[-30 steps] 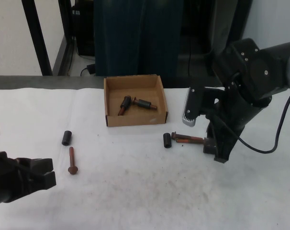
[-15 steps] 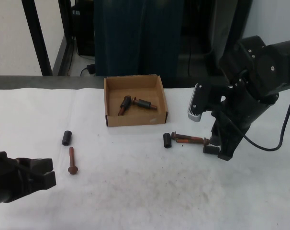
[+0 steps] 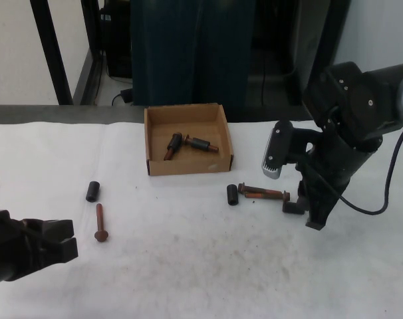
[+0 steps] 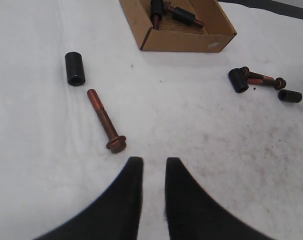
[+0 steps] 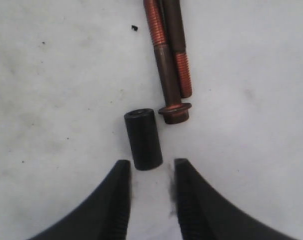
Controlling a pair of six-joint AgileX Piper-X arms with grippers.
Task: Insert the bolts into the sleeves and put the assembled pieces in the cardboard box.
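High view, from the left: the left gripper (image 3: 70, 240), fingers a narrow slit apart and empty, sits near a lone sleeve (image 3: 92, 191) and a loose bolt (image 3: 100, 222) that lie apart from each other. Midway, the cardboard box (image 3: 188, 166) holds two assembled pieces (image 3: 200, 144). Rightward lie a second sleeve (image 3: 232, 195), two bolts (image 3: 263, 193) side by side, and a third sleeve (image 5: 143, 139) whose end sits, unclamped, just inside the parted fingers of the right gripper (image 5: 150, 166).
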